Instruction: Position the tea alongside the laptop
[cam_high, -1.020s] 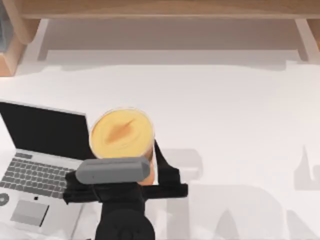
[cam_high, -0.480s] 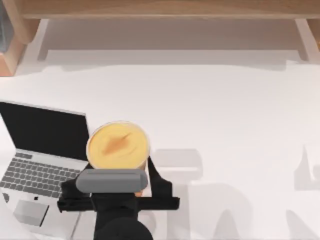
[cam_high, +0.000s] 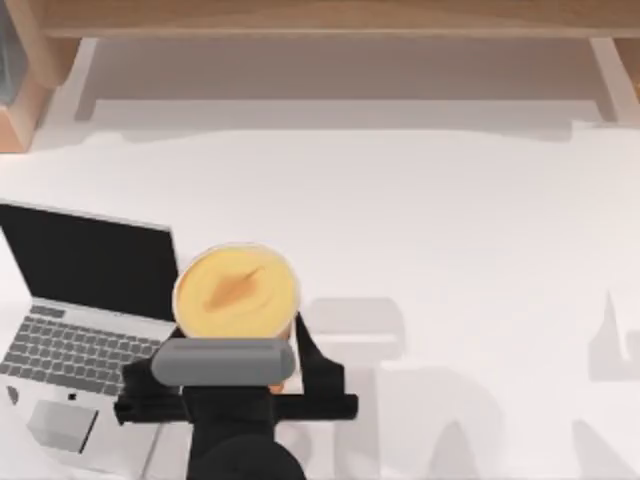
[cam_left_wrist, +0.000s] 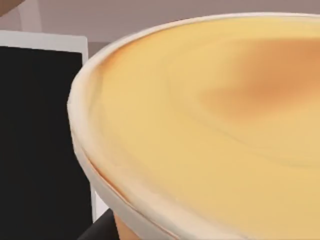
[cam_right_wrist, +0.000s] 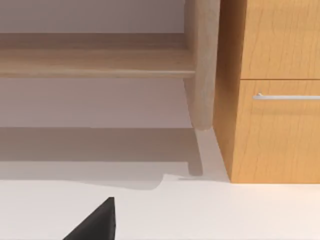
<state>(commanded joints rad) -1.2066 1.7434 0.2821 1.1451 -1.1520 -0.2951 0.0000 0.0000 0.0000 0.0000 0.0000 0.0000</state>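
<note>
Yellow-orange tea (cam_high: 236, 290) sits just right of the laptop (cam_high: 85, 335), seemingly touching its screen edge. Left gripper (cam_high: 235, 372) (whether clamped, I cannot tell) is at the cup. Placement looks nearly done; release and retreat remain.

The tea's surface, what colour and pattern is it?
Yellow-orange with a darker orange swirl and a pale rim: the tea, clearest in the top view.

Top view: overhead, looking straight down on the bench (cam_high: 450, 250). Left wrist view: hard against the tea (cam_left_wrist: 210, 125), laptop (cam_left_wrist: 40, 140) screen beside it, both shared with top. Right wrist view: low, facing a wooden cabinet (cam_right_wrist: 272, 90).
</note>
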